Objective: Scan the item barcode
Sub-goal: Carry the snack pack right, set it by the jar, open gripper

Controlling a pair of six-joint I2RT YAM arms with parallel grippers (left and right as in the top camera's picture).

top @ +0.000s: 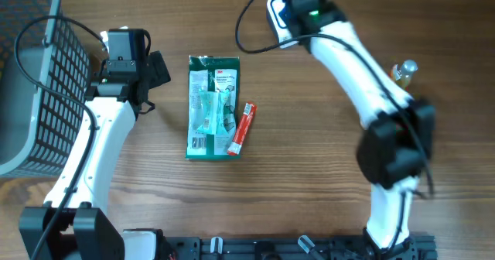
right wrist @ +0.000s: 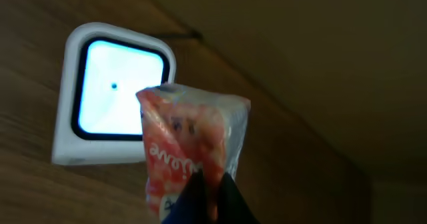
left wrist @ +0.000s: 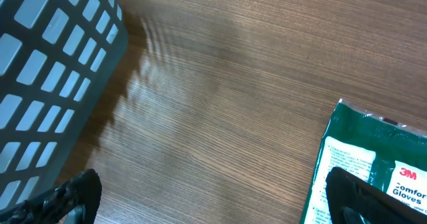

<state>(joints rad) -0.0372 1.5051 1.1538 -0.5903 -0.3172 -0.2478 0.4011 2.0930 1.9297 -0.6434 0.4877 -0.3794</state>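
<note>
Right gripper [right wrist: 208, 196]: clamped on the lower edge of the red snack packet [right wrist: 193, 141].
Packet: just in front of the scanner [right wrist: 110, 94], overlapping its lit window's corner.
Left gripper [left wrist: 213, 201]: jaws apart, idle.
Technique: probably square the barcode face to the window, hold steady, and keep the fingers off the code.

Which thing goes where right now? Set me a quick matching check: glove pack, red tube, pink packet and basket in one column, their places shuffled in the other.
Things:
1 glove pack
2 red tube
3 pink packet
4 basket

Places:
A at the left edge of the table
B held in the shut right gripper, in front of the lit scanner
C flat in the middle of the table
D lying alongside the glove pack, on its right

Pairs: 1-C, 2-D, 3-B, 4-A
</note>
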